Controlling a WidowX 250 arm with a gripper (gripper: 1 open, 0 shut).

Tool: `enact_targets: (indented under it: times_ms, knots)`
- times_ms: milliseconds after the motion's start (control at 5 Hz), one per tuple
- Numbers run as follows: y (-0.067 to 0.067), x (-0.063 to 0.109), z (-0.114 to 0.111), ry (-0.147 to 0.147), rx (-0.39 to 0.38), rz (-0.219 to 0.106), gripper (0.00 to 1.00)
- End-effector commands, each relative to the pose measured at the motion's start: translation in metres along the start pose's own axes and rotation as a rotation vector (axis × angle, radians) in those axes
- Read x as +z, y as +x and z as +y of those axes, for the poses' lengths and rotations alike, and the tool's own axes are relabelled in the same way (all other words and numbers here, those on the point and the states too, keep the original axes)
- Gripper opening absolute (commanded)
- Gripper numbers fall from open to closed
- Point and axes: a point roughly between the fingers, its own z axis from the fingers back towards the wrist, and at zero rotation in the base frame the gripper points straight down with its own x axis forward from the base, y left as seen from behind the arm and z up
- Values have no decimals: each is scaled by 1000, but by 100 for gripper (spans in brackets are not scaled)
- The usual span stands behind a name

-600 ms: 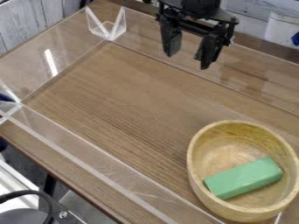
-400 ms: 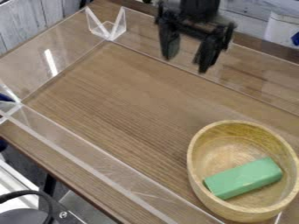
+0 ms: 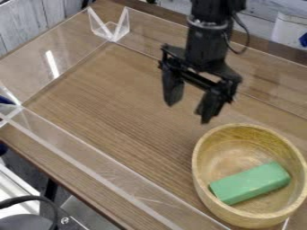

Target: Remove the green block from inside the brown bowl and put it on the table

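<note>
1. The black, two-fingered robot gripper [image 3: 192,104] had advanced toward the round, light tan wooden bowl [image 3: 232,154], closing much of the gap seen a moment before, when it hung at the far end of the scene, well apart from the bowl.

2. Its two fingers stood wide apart with nothing between them, just beyond the bowl's far rim and off to the left of it in the camera's view. How high they hung above the bowl's level could not be told.

3. The flat, elongated matte-green block [image 3: 249,182] had not moved. It lay inside the bowl, slanting across the bottom toward the near side, and the bowl itself had kept its place on the brown wood-grain table [image 3: 108,99].

4. The shift appeared to open the approach to the pick. The block remained to be gripped, lifted past the bowl's thick rim and set on the table, leaving the task at an early stage.

5. The next move likely called for the gripper to travel over the bowl, line its fingers up across the block's narrow width and descend. The deep, rounded wall looked close enough to the block to catch a fingertip on the way down.
</note>
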Motion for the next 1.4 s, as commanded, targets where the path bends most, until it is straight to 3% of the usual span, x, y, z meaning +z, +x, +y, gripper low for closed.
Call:
enact_targets:
  times_ms: [0, 400, 1200]
  knots:
    - [-1, 11, -25, -9, -60, -69, 100]
    - [-1, -3, -69, -16, -171, -76, 100]
    - [9, -41, -105, -25, -331, -36, 100]
